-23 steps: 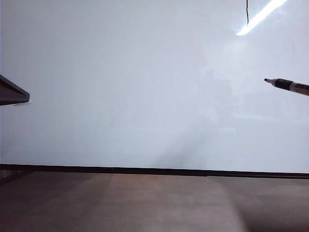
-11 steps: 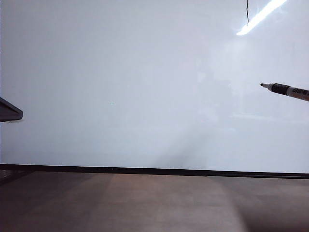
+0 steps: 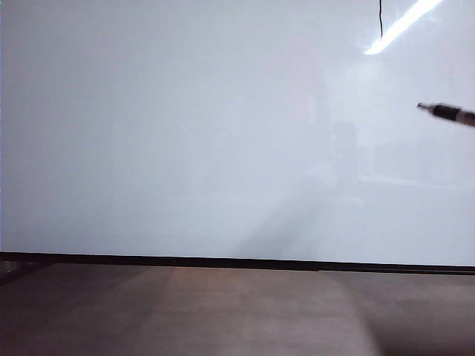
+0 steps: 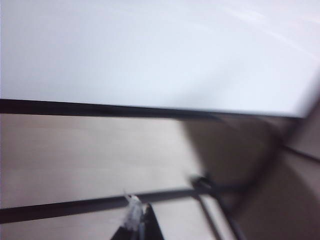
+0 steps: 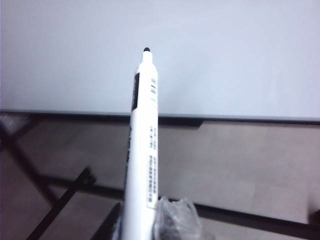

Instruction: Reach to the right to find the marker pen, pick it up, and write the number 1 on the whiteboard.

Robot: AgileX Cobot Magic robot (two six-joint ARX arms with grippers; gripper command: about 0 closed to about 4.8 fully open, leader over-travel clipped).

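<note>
the number 1 runs off the exterior view's top edge. the pen is blurred there and cut by the right edge, its holder unseen. in the right wrist view only a wrapped finger of the right gripper shows. the left wrist view is smeared; the left gripper is barely visible.

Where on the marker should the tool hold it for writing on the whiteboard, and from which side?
Grip the marker on its long straight barrel near the rear, coming from behind, as the right tool does before the whiteboard: the tip is free and points at the board. The left tool, barely visible, is off to the left.
</note>
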